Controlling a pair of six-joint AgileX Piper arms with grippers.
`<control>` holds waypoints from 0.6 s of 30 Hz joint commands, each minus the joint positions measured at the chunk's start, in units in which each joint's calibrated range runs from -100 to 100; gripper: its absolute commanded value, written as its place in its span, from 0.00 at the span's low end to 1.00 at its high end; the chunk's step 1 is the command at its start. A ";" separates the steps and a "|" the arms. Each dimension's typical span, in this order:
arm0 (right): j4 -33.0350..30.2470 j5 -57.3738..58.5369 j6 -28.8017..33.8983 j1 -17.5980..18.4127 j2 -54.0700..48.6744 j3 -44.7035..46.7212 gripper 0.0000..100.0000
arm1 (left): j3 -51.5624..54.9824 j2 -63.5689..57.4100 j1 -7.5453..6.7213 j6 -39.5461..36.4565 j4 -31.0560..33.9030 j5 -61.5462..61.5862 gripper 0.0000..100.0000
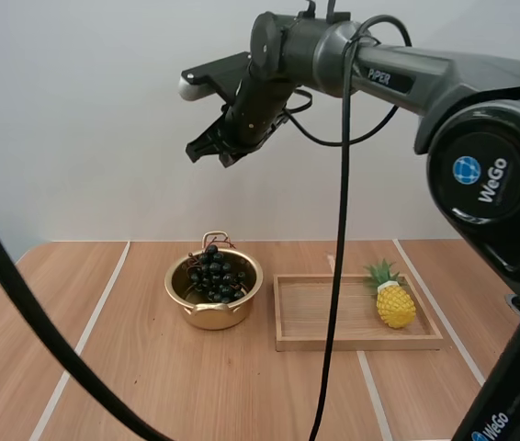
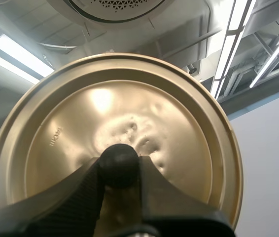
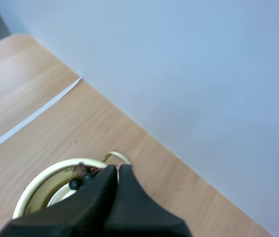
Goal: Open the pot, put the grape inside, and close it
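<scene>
Two grippers: one grips the lid, the other is closed with nothing in it.
Left gripper (image 2: 120, 167): the black fingers pinch the round black knob (image 2: 119, 159) between their tips.
Round gold metal lid (image 2: 129, 106): carried by its knob in the left gripper. It stands just beyond the fingertips, knob side facing back along the fingers.
Right gripper (image 1: 207, 154): the fingers lie together as one dark wedge, nothing between them. It hangs high above the table, tips angled downward. From its wrist, the closed tips (image 3: 115, 171) line up over the pot's far rim.
Round gold metal pot with loop handles (image 1: 212, 317): well below the right gripper, upright on the table, lid off.
Bunch of dark round grapes (image 1: 216, 274): inside the open pot, the topmost berries level with the rim.
Shallow rectangular wooden tray (image 1: 389, 342): on the table below the right gripper, just beside the pot on its right side, a narrow gap between them.
Small yellow pineapple with green leaves (image 1: 394, 301): lies in the tray's end farthest from the pot.
Light wooden table with pale stripes (image 1: 150, 386): bears the pot and the tray.
</scene>
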 commanded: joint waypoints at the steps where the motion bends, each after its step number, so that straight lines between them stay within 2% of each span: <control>1: -1.18 -3.94 0.94 -2.40 -5.11 -0.48 0.00 | -0.15 0.59 0.09 -0.23 1.04 1.21 0.00; 8: -0.67 -9.83 2.32 -9.05 -15.53 -0.48 0.00 | -0.15 3.17 0.09 -2.43 4.64 6.84 0.00; 12: 2.66 -11.68 3.16 -12.84 -21.97 -0.48 0.00 | 0.00 6.17 0.09 -4.48 4.64 14.22 0.00; 18: 5.74 -14.26 3.16 -14.96 -31.85 -0.48 0.00 | 1.64 11.49 0.09 -4.77 4.53 20.59 0.00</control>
